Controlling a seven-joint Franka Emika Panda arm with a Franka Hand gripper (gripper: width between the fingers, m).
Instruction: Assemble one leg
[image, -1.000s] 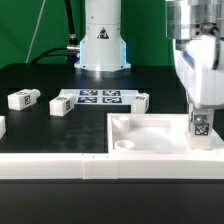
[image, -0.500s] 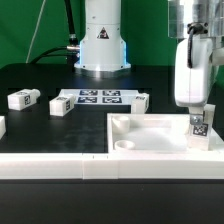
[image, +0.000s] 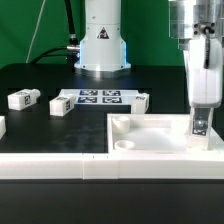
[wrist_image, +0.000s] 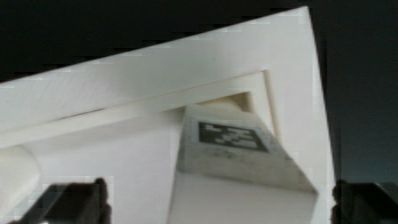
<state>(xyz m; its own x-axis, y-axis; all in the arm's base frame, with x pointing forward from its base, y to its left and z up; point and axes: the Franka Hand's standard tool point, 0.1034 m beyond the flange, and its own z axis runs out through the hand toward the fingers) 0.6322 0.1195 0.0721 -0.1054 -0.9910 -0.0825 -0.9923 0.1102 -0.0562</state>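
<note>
A leg, a small white peg with a square marker tag, stands upright in the right near corner of the large white tray. My gripper hangs straight above it, with its fingers reaching down around the leg's top. In the wrist view the leg sits in the tray's corner between my two dark fingertips. The jaws stand wider than the leg, with a gap showing on each side. My gripper is open around the leg.
Three loose legs lie on the black table: one at the exterior view's left, one beside it, one right of the marker board. Another white part shows at the left edge. The robot base stands behind.
My gripper has turned about its vertical axis above the leg, from nearly edge-on to edge-on in the exterior view. The leg stays upright in the tray's corner.
</note>
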